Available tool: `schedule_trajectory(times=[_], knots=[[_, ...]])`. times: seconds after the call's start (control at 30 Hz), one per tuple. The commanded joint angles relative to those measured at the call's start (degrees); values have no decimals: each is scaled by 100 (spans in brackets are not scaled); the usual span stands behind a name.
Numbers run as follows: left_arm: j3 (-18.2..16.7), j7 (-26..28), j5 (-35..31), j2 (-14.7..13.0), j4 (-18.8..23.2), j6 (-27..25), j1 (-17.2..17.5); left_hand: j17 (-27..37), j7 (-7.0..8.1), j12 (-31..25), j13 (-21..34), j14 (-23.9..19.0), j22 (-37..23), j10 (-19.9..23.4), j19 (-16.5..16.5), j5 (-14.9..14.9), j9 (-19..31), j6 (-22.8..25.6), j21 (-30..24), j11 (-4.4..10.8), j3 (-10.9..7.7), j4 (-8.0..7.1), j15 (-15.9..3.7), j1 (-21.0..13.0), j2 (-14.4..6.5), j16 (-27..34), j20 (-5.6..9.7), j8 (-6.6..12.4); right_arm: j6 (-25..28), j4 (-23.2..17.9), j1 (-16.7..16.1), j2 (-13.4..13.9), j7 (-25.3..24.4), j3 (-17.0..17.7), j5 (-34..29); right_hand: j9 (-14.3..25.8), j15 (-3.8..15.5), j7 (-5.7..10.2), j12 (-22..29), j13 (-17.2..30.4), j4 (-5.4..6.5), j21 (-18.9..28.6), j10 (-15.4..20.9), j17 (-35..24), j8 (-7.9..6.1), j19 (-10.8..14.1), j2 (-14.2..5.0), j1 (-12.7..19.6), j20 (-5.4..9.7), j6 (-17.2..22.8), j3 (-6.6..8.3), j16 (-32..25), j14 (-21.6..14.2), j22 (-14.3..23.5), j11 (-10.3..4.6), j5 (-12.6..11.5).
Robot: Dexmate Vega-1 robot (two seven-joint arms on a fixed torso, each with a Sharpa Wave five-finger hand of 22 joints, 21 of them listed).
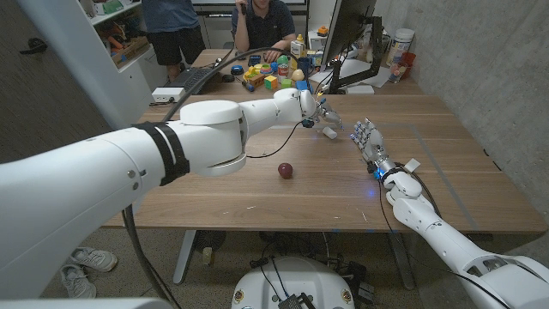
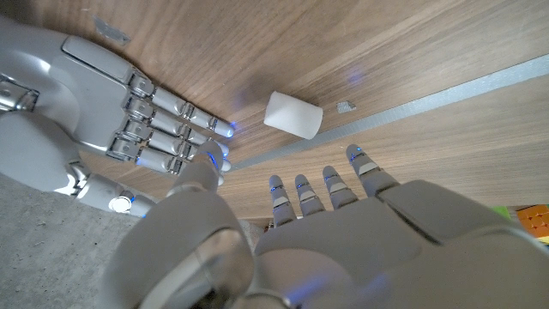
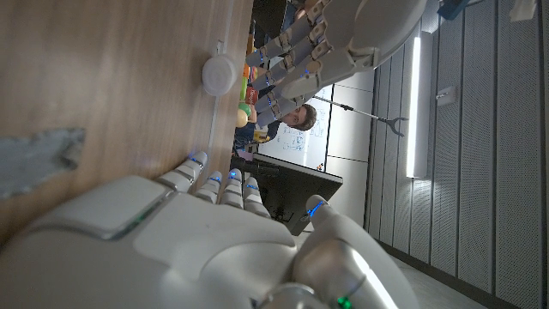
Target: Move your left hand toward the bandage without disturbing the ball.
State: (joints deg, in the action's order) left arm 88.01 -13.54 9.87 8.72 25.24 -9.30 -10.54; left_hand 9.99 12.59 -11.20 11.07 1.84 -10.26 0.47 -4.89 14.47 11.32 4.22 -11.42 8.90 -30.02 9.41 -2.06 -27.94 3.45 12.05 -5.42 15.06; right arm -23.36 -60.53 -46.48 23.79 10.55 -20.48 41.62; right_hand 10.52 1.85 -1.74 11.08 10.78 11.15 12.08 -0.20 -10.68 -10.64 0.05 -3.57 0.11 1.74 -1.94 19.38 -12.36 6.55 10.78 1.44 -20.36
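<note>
left hand (image 1: 323, 112) hovers over the bandage (image 1: 331, 132), fingers spread, gripping nothing. bandage roll lies on the table (image 1: 214, 197) at 10 o'clock of the right hand (image 1: 369, 142), which stands released, fingers extended. ball (image 1: 285, 170) at 7 o'clock of bandage, well apart.

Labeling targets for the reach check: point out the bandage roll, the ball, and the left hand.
bandage roll (image 2: 292, 115), left wrist view, middle of its white side.
ball (image 1: 285, 170), head view, centre of the dark red ball.
left hand (image 1: 319, 112), head view, middle of the hand above the roll.
</note>
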Motion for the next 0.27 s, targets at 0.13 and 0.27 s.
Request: schedule_trajectory(times=[0.13, 0.27], knots=[[23, 0, 0, 10, 0, -1, -2, 28, 14, 35, 16, 49, -18, -52, 15, -4, 26, 51, 20, 0, 38, -22, -131, -89, -9, -36, -41, 5, -49, 115, 36, -32, 61, 1, 2, 25, 203, -13, 9, 22, -6, 13, 43, -8, -36, 20, -723, 12, 564, 34, 6, -19, -15, 21, -18, -8], [38, 0, 0, 12, 0, -1, -5, 28, 14, 37, 17, 47, -18, -60, 15, -7, 25, 55, 20, 0, 42, -25, -126, -99, -13, -36, -45, 3, -27, 120, 39, -34, 51, 10, 18, 25, 205, -9, 9, 22, -6, 13, 48, -8, -36, 20, -724, 13, 559, 33, 8, -19, -16, 20, -23, -8]])
